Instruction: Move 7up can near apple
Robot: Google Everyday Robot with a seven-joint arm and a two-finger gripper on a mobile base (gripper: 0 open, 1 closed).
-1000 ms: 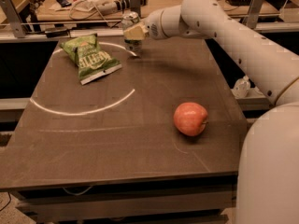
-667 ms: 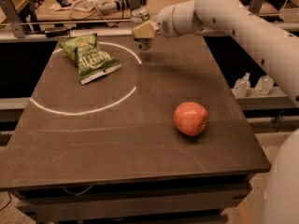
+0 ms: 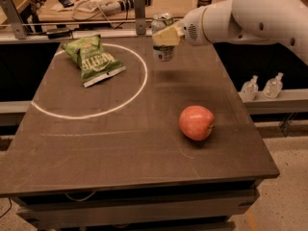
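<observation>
My white arm reaches in from right, over far side. My gripper [image 3: 164, 36] squeezes round shiny 7up can [image 3: 164, 53], up above dark flat table [image 3: 96, 167]. Smooth red apple [image 3: 196, 122] sits nearer, right. Crinkly green chip bag [image 3: 94, 60] far left.

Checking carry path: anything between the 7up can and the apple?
Camera view: only bare table between the 7up can, held in the gripper, and the apple; the chip bag lies off left.

a green chip bag [image 3: 94, 60] lies on the dark table [image 3: 120, 167], mostly inside a white circle [image 3: 146, 76].
</observation>
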